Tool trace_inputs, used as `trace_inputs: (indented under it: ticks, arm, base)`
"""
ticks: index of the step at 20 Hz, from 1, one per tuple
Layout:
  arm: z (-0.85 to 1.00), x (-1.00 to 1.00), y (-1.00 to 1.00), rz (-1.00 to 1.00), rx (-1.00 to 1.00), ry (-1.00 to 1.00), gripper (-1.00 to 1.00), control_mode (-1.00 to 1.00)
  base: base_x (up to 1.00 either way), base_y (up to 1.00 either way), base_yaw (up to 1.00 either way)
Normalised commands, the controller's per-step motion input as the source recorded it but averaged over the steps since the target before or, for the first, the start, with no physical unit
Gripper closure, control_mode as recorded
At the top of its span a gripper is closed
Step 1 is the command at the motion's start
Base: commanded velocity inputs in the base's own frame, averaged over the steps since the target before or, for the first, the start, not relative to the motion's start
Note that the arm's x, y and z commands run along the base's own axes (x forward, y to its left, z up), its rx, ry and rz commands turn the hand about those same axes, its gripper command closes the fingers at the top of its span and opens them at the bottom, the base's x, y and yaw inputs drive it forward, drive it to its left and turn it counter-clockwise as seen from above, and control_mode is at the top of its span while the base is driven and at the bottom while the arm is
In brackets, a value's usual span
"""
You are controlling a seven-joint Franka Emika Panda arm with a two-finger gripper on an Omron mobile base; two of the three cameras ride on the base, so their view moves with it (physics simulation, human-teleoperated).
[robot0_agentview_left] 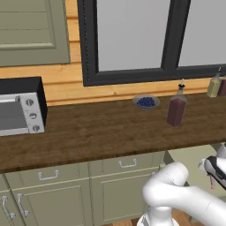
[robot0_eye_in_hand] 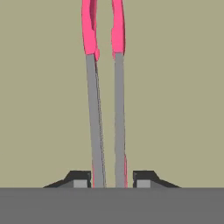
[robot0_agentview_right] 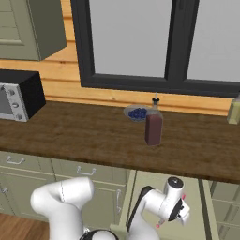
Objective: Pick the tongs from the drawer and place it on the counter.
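In the hand view the tongs (robot0_eye_in_hand: 94, 109) run straight up from my gripper (robot0_eye_in_hand: 112, 179): two thin grey arms with pink-red ends, over the pale olive floor of the drawer (robot0_eye_in_hand: 175, 87). My fingertips (robot0_eye_in_hand: 81, 179) press against the two arms from either side, so the gripper is shut on them. In the base views the hand (robot0_agentview_right: 174, 208) hangs low inside the open drawer (robot0_agentview_right: 150, 185), below the front edge of the dark wood counter (robot0_agentview_right: 84, 136). A pink tip of the tongs (robot0_agentview_right: 158, 226) pokes out beneath the hand. The gripper (robot0_agentview_left: 213, 178) sits at the far right edge, in the drawer (robot0_agentview_left: 190, 154) under the counter (robot0_agentview_left: 97, 128).
A dark-red bottle (robot0_agentview_left: 176, 110) (robot0_agentview_right: 153, 126) stands on the counter right above the drawer, with a bowl of blueberries (robot0_agentview_left: 146, 102) (robot0_agentview_right: 137, 113) behind it. A microwave (robot0_agentview_left: 20, 112) (robot0_agentview_right: 18, 96) sits at the left, and more bottles (robot0_agentview_left: 215, 84) stand at the far right.
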Motion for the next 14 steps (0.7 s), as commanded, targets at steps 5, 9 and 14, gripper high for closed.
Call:
trace_inputs:
  ticks: [5, 9, 14]
  arm:
    - [0.02, -0.11, 0.00, -0.02, 0.00, 0.00, 1.00, -1.00]
    - [0.29, 0.00, -0.12, -0.07, 0.00, 0.00, 1.00, -1.00]
    - [0.52, -0.13, -0.25, -0.14, 0.07, 0.00, 1.00, -1.00]
  base:
    - [0.00, 0.00, 0.00]
    - [0.00, 0.00, 0.00]
    - [0.00, 0.00, 0.00]
